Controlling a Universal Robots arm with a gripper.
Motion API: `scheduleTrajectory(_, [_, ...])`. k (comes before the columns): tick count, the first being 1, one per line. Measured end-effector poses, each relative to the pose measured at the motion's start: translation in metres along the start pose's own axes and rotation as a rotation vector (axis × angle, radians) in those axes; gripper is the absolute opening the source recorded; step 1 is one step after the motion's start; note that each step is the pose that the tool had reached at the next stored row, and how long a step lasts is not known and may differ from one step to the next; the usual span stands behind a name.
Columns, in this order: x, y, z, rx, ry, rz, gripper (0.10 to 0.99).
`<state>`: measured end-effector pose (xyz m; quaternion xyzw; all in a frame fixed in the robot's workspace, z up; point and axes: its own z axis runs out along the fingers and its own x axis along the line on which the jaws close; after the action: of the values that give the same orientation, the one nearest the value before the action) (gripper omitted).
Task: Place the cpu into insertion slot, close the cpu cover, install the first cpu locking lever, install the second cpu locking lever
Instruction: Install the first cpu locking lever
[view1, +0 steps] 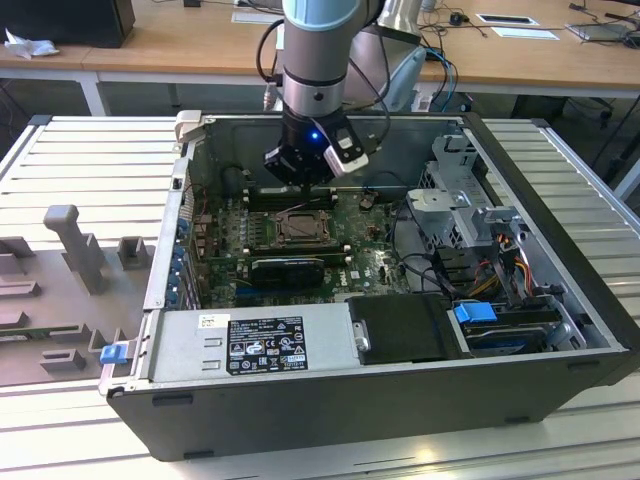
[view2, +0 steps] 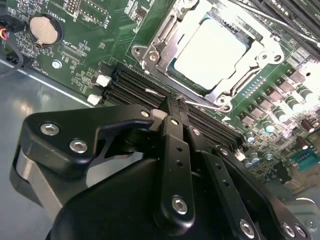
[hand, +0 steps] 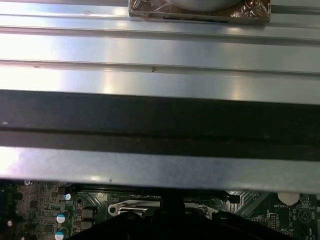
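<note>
The black pincer (view2: 172, 107) hangs inside the open dark computer case (view1: 400, 410), its slim metal fingers pressed together and grasping nothing, tips just above the long black memory slots (view2: 135, 85) of the green motherboard (view2: 100, 45). Just beyond those tips, the cpu (view2: 210, 52), a flat pale silver square, lies in the insertion slot (view2: 172, 75), with the cpu cover (view2: 165, 47), a shiny metal frame, closed around it. The case rests on a ribbed aluminium tabletop (view1: 80, 150).
</note>
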<state>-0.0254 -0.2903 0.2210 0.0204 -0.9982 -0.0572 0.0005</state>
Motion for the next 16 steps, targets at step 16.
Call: scheduleTrajectory(16, [-0.0104,-0.0008,0.013,0.001,0.0017,-0.013,0.106])
